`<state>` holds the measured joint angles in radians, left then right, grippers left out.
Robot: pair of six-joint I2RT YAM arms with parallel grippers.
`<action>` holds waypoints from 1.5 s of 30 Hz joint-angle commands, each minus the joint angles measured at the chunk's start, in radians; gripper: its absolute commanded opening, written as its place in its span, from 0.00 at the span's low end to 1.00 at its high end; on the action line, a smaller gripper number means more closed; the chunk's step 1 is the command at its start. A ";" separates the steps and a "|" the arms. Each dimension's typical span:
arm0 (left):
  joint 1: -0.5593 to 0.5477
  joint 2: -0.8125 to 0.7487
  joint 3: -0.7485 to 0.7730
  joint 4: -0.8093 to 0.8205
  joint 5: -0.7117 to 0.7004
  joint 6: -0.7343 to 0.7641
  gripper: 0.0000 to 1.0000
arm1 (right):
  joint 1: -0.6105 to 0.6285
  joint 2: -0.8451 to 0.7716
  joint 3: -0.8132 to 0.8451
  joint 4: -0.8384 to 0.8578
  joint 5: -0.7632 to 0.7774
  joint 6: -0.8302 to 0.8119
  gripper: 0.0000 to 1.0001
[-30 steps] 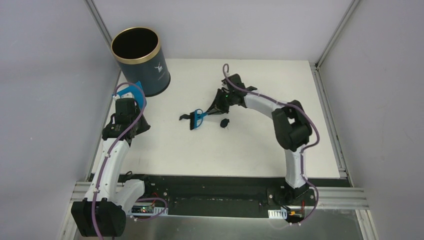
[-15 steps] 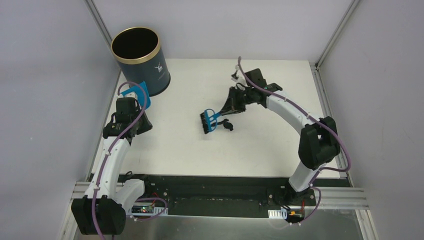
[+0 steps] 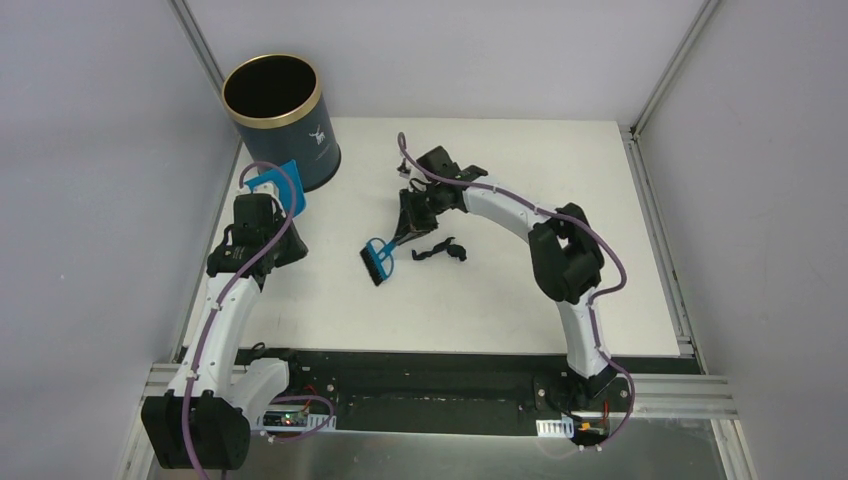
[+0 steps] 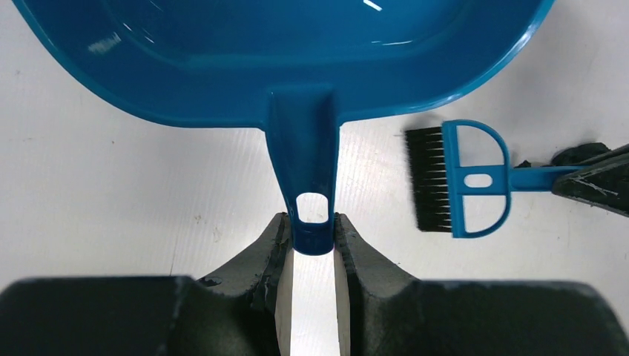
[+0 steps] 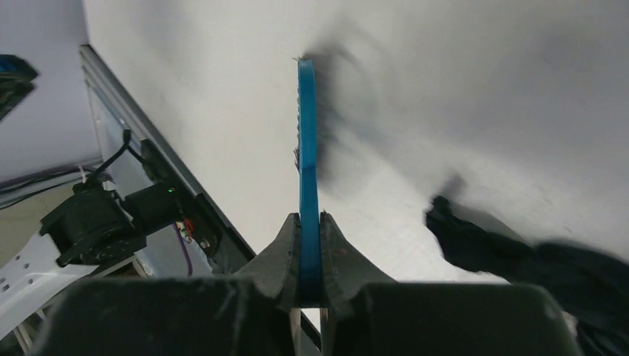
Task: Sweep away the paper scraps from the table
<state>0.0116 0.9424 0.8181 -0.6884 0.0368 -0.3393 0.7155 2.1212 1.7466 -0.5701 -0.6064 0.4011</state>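
Brush (image 4: 460, 178) in right end effector (image 5: 309, 222), dustpan (image 4: 297, 44) in left end effector (image 4: 311, 231)

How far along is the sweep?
Done: both tools gripped, left jaws shut on the dustpan handle, right jaws on the hand brush. In hand: brush beside the dark paper scraps on the table. Left: scraps lie outside the dustpan, whose visible part is empty, held by the bin.

No text can be read; the bin (image 3: 290, 150) bears a white mark (image 3: 318, 140) (too small).
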 commanded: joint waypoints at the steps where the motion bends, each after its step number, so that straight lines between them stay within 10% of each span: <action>1: -0.036 -0.002 -0.002 0.051 0.031 0.034 0.00 | -0.063 -0.085 -0.032 -0.087 0.073 -0.046 0.00; 13: -0.106 0.182 0.034 0.065 0.231 0.063 0.00 | -0.221 -0.512 -0.359 -0.091 0.244 -0.158 0.00; 21: -0.387 0.308 0.186 -0.098 0.229 0.123 0.00 | -0.361 -0.721 -0.315 -0.113 0.233 -0.206 0.00; 34: -0.711 0.576 0.379 -0.491 0.092 0.163 0.00 | -0.367 -0.641 -0.132 -0.269 0.552 -0.856 0.00; 45: -0.911 0.780 0.425 -0.365 0.074 0.089 0.01 | -0.367 -0.581 -0.168 -0.212 0.577 -0.822 0.00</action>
<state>-0.8303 1.6661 1.2209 -1.1404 0.1368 -0.2028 0.3458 1.5711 1.6154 -0.8513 -0.0578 -0.4183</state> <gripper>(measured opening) 0.212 0.078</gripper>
